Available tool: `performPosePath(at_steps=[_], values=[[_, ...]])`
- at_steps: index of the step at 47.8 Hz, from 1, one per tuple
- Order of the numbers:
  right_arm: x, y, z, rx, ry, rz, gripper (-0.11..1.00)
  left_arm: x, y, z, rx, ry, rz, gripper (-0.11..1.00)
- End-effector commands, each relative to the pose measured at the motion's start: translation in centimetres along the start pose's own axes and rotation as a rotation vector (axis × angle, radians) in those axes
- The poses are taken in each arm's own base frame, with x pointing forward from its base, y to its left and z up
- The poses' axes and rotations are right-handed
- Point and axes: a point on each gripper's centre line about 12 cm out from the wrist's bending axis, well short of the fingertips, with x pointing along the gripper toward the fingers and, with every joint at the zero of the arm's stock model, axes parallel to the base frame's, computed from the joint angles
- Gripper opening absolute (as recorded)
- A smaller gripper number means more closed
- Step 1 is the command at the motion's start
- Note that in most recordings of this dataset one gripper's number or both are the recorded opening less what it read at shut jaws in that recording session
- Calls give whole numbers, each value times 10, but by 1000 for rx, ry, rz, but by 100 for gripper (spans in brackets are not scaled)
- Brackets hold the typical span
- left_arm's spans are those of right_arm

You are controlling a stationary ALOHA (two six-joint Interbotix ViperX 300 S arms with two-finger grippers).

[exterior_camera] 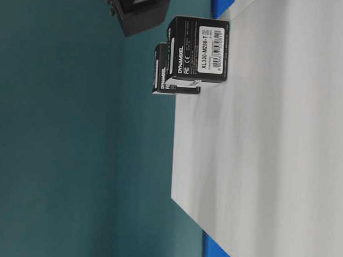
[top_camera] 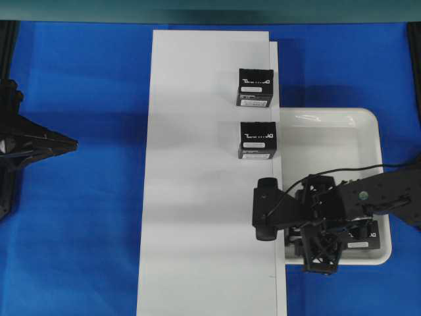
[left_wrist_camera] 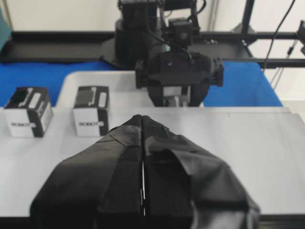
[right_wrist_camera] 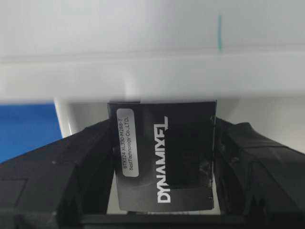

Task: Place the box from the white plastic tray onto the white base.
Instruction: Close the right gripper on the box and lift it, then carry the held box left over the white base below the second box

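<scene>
In the right wrist view, the right gripper brackets the box, its fingers against both sides, pinching it for lifting. The box is black with white DYNAMIXEL lettering and sits in the white plastic tray. Beyond, two matching boxes occupy the white base. The left gripper is pressed together.

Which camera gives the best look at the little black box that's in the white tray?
The right wrist view: the box fills it, lettering readable, between the right gripper fingers. Overhead, the arm hides most of it in the white plastic tray. The left wrist and table-level views don't show it.
</scene>
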Motion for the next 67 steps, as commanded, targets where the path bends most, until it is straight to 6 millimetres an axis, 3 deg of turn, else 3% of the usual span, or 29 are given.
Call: performPosePath(at_steps=[1,24,32,47,67], values=[[-17,2,3,5,-26,12,58,2,-1,11,0,-25,-3,-6],[-132,-10,-12,64,-95,30,58,2,-2,10,0,-22,-8,-6],[-161,-13,-6,80,-139,36,58,3,-2,9,0,-18,-11,-6],[-181,-14,18,86,-167,31,58,3,-4,11,0,-23,-20,-6],[-180,-10,56,68,-110,5,58,2,-7,14,-1,-29,-34,-6]])
